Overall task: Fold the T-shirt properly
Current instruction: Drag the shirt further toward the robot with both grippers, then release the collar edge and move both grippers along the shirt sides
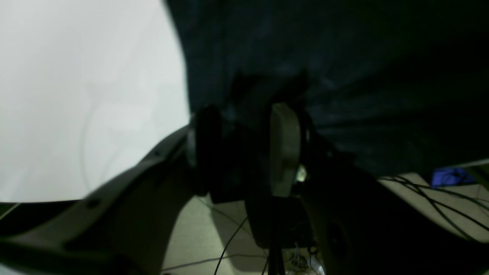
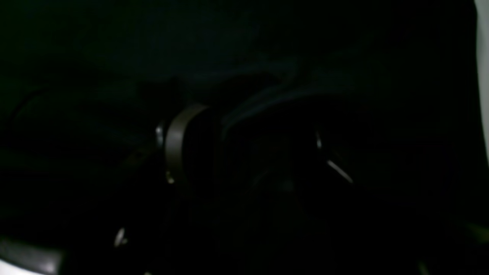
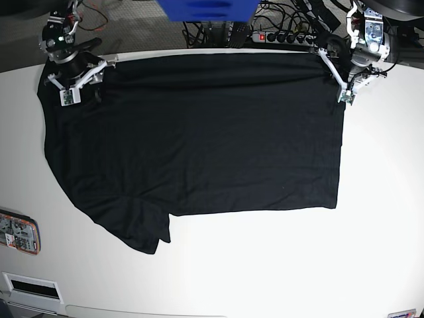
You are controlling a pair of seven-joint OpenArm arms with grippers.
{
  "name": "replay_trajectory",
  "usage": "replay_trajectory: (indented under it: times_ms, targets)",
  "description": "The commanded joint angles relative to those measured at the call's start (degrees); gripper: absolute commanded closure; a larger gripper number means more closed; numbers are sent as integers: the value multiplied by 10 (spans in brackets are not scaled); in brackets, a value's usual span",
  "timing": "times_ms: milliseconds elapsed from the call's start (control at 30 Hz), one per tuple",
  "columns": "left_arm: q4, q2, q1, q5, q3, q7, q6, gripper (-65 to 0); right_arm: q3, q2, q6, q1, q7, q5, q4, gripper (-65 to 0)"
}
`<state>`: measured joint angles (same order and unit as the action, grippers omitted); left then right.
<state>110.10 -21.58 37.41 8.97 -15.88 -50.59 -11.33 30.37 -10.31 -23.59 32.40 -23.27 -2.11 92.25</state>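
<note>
I see the black T-shirt (image 3: pixel 199 139) spread flat across the white table (image 3: pixel 278 265), one sleeve trailing toward the near left. My left gripper (image 3: pixel 344 97) pinches the shirt's far corner at the table's back edge; its wrist view shows fabric bunched between the fingers (image 1: pixel 284 149). My right gripper (image 3: pixel 68 89) sits on the opposite far corner, its wrist view too dark to tell whether it grips.

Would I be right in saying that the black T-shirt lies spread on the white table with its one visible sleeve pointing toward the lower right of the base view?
Not quite: the sleeve points toward the lower left, as the base view shows. The rest holds: the black T-shirt lies spread on the white table.
</note>
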Motion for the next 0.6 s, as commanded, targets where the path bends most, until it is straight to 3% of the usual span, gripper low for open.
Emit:
replay_trajectory:
  times_ms: [0,167,433,567]
  targets:
    - [3,-6,4,-31,-6,-13,14,-213,1,-4,18,0,-63,51,-8,-325]
    - [3,-6,-9,-31,-6,-12,14,-213,1,-4,18,-41,-63,52,-8,-325]
    - [17,-5,-12,-31,-3,-9,14,-213,1,-4,18,-41,-63,53,-8,-325]
    - [33,11,-9,-31,-3,-9,14,-213,1,-4,18,-42,-63,53,15,-325]
